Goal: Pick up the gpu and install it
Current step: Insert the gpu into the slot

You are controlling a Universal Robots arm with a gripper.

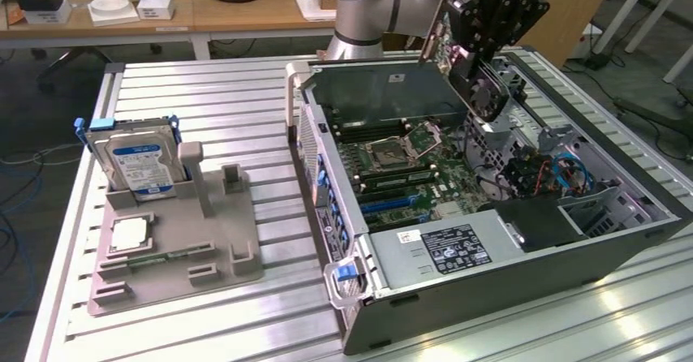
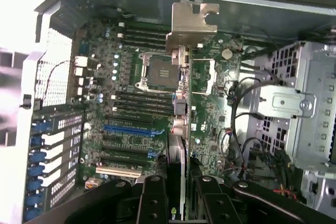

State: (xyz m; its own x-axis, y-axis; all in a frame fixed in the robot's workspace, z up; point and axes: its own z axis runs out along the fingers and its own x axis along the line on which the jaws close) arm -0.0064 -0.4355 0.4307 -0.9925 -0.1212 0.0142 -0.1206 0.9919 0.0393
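— Slatted metal tabletop (image 1: 206, 94); open grey computer case (image 1: 509, 297) on its side, at three o'clock of the grey plastic holder tray (image 1: 233, 248) in the exterior view.
— Thin dark circuit card with silver bracket, the gpu (image 2: 184, 40)?
— Clamped edge-on in the black claw (image 2: 177, 182), hanging over the green motherboard (image 1: 433, 167), toward twelve o'clock of the case.
— Silver blue-labelled hard drive (image 1: 135, 163)?
— Upright in the tray.
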